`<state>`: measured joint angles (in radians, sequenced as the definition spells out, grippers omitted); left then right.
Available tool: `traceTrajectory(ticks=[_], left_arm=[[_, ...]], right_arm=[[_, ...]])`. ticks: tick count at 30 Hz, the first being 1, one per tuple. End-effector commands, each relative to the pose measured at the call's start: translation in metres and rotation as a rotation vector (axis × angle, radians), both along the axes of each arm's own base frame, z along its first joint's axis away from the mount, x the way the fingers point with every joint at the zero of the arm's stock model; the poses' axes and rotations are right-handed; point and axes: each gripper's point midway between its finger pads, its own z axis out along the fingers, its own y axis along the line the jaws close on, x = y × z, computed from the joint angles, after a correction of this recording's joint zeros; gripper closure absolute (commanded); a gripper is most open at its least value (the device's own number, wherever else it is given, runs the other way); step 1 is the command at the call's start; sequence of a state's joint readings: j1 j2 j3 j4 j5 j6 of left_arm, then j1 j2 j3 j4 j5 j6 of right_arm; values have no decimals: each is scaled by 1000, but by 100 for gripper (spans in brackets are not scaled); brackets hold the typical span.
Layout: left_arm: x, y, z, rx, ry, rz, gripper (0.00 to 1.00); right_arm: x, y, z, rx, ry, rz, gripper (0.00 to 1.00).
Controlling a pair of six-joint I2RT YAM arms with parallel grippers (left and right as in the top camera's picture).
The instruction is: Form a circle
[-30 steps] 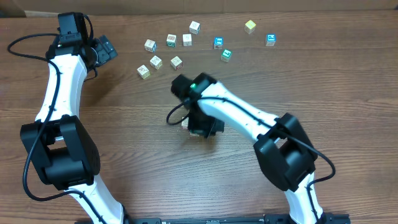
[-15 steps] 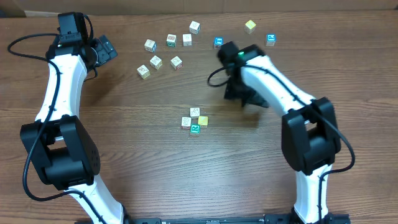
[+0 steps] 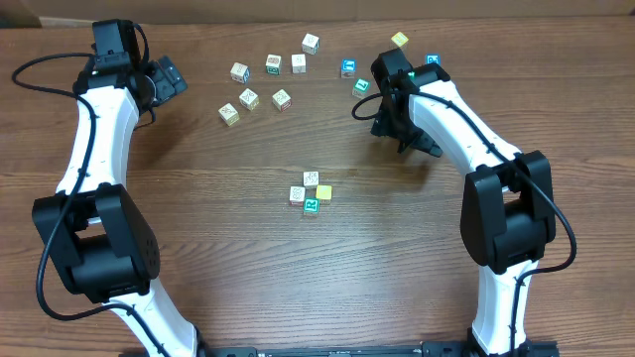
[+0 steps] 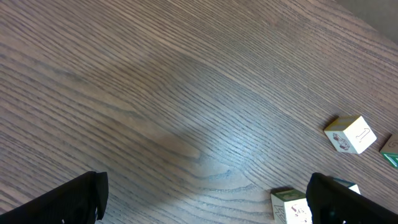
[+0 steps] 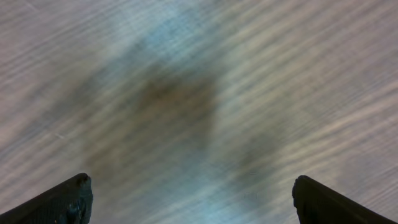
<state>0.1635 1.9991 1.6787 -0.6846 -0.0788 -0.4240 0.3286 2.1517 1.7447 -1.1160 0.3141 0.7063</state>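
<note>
- The circle (image 3: 311, 192) lies nearest the arm bases, mid-table (image 3: 198, 258). It is four tiny cubes pressed into a tight clump: teal-green-marked nearest, red-marked white on the left, yellow on the right, whitish on the far side. Neither end effector touches it.
- The right end effector (image 3: 412, 139) hangs farther back and to the right, well apart from the clump. Its wrist view shows the fingers (image 5: 65, 200) spread wide, released, with only blurred bare wood between them.
- The left end effector (image 3: 167, 77) is at the far left, fully spread and grasping nothing, over bare wood.
- Loose cubes (image 3: 282, 99) are scattered along the far side, one teal-marked cube just beside the right arm.
</note>
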Motion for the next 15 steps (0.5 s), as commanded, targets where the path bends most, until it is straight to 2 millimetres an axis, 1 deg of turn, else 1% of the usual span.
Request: traceTrajectory(ticks=[1,8,15], left_arm=[[3,-3,10,1,-24,-5,0],[3,-3,10,1,-24,-5,0],[3,-3,10,1,-24,-5,0]], right_arm=[[15,3,14,18,-73,-2,0],[35,10,19,47,-159,-2,0],[39,11,20,53,-176,-2,0]])
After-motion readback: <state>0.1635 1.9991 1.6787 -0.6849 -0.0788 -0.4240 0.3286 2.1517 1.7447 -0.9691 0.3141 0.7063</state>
